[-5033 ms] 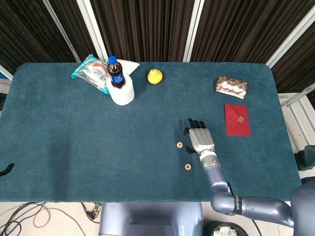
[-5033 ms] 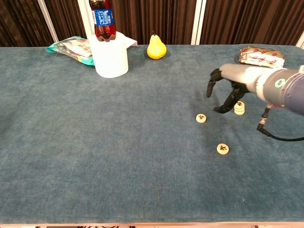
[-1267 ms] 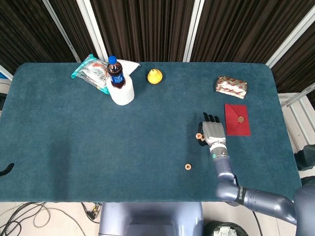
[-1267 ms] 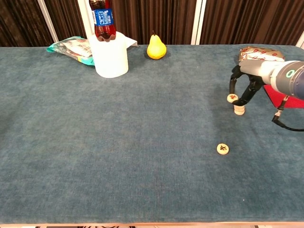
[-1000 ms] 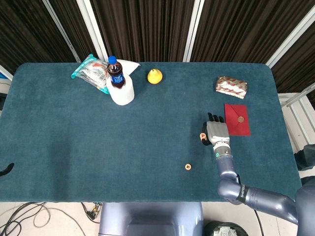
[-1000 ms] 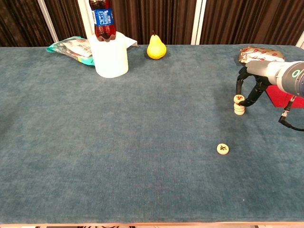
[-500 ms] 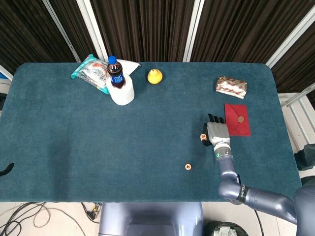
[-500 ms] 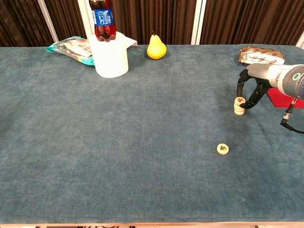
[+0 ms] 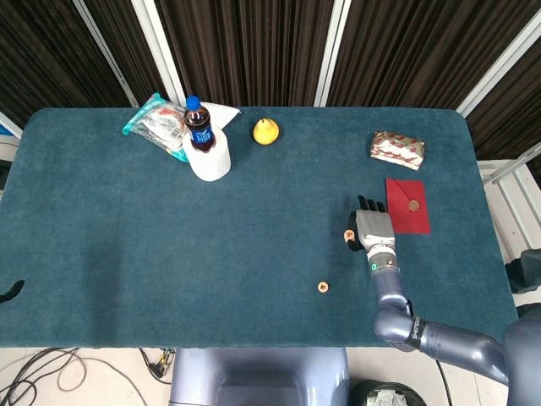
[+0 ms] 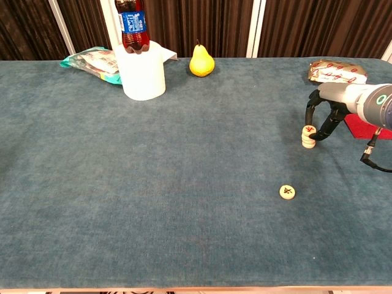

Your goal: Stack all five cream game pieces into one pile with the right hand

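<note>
Here the head view shows the right hand [image 9: 373, 228] beside the pile [image 9: 348, 236], one loose piece [image 9: 322, 287] nearer on the bench [image 9: 169, 237]. From the chest, its fingers [image 10: 321, 131] curl around the pile's top piece [image 10: 309, 130]; whether they pinch it I cannot tell.

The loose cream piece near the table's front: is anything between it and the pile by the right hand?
Nothing visible. Only bare blue cloth lies between the loose piece and the pile, which the right hand is at. The red envelope lies beyond the hand, off that path.
</note>
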Action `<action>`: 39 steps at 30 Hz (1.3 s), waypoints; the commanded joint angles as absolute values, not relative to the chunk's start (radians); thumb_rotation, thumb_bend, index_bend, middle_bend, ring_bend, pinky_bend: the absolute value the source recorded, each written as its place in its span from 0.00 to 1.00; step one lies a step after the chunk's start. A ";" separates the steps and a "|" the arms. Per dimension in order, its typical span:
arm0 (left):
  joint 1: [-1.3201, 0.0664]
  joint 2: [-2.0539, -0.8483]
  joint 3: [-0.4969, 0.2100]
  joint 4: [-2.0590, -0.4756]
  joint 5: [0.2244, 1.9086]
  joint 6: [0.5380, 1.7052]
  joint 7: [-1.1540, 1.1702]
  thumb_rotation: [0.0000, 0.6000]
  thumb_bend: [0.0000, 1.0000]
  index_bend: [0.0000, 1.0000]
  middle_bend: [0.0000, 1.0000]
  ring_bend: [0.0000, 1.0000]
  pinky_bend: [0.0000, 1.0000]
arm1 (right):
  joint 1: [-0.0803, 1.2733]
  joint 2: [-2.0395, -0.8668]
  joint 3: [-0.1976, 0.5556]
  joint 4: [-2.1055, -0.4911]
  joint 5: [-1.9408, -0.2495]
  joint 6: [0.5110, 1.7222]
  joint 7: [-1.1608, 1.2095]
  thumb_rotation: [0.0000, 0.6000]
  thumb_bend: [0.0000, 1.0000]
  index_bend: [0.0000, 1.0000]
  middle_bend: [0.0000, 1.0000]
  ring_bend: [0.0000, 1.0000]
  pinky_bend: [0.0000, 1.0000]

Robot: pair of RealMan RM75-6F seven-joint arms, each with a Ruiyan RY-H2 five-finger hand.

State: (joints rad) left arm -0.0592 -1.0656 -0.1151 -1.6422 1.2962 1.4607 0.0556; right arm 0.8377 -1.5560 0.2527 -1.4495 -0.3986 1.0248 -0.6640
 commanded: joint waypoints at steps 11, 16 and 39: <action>-0.059 -1.066 -0.115 -1.642 1.296 1.461 0.055 1.00 0.16 0.06 0.00 0.00 0.00 | 0.839 -1.553 0.252 -1.453 -0.402 1.027 -0.660 1.00 0.39 0.53 0.00 0.00 0.00; -0.059 -1.065 -0.115 -1.643 1.296 1.461 0.056 1.00 0.16 0.06 0.00 0.00 0.00 | 0.840 -1.552 0.248 -1.457 -0.406 1.027 -0.661 1.00 0.39 0.53 0.00 0.00 0.00; -0.059 -1.064 -0.115 -1.643 1.297 1.461 0.054 1.00 0.16 0.06 0.00 0.00 0.00 | 0.843 -1.554 0.243 -1.450 -0.401 1.029 -0.662 1.00 0.39 0.50 0.00 0.00 0.00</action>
State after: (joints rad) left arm -0.0589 -1.0644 -0.1147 -1.6432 1.2967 1.4608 0.0544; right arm 0.8433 -1.5538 0.2433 -1.4507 -0.4016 1.0292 -0.6621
